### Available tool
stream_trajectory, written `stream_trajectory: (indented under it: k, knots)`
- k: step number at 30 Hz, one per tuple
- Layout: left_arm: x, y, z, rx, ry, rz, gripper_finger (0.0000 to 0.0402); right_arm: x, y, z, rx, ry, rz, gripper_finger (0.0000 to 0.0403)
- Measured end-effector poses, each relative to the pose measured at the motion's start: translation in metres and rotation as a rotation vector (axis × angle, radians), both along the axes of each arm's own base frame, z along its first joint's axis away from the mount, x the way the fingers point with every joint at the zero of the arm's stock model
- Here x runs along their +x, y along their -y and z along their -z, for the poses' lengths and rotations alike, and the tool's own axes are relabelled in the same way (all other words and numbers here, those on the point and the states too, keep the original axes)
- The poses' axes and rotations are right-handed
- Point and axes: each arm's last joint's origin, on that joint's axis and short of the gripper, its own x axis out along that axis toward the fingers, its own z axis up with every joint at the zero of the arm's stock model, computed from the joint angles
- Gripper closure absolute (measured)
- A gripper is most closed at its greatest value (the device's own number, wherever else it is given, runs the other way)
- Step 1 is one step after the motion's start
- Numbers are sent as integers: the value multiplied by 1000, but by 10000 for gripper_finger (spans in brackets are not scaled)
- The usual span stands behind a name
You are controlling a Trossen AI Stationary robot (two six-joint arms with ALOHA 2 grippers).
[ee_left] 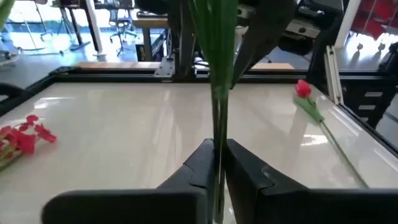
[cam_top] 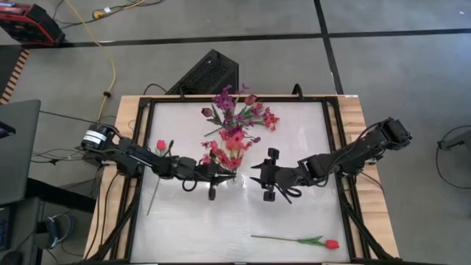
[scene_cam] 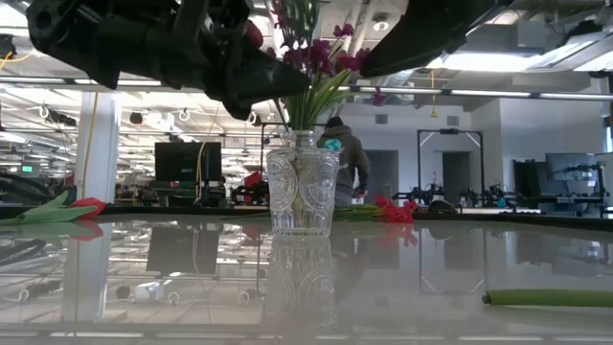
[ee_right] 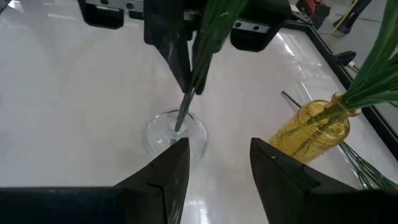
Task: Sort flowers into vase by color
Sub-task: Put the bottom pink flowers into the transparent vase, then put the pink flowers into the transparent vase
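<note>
**Red-pink spray held upright over the clear vase**

The red-pink spray (cam_top: 229, 147) stands near vertical, blossoms up, its stem end dipping into the mouth of the clear glass vase (scene_cam: 303, 192) at mid-table. The left gripper (ee_left: 217, 163) is clamped on its stem just above that vase. The right gripper (ee_right: 219, 158), fingers parted and holding nothing, hovers just beside it. Behind the clear vase, an amber vase (ee_right: 314, 129) holds purple sprays (cam_top: 234, 103) (green stems inside). One red tulip (cam_top: 310, 241) lies flat in front of the clear vase, another (cam_top: 160, 146) to its left.

Left pincer (ee_left: 216, 163) clamped, right pincer (ee_right: 219, 160) agape
</note>
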Motion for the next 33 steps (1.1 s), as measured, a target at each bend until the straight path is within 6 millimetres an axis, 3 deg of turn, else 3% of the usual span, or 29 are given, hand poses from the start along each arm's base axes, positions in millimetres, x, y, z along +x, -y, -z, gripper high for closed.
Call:
stream_trajectory:
  k: [5,16,22,28,33]
  knots:
    - [-2,-3,2,-29,-63,40,329,0,0,0,-10,-2,-6,210]
    - [-25,-17,-20,-43,-216,76,229,1,2,0,-17,-4,-4,210]
    - [-44,-21,-37,32,-504,83,212,1,2,0,-18,-4,-5,210]
    - [-65,-26,-31,158,-827,71,211,1,2,0,-14,0,-4,210]
    - [-80,-35,-17,270,-979,-95,211,1,2,0,-15,-2,-6,210]
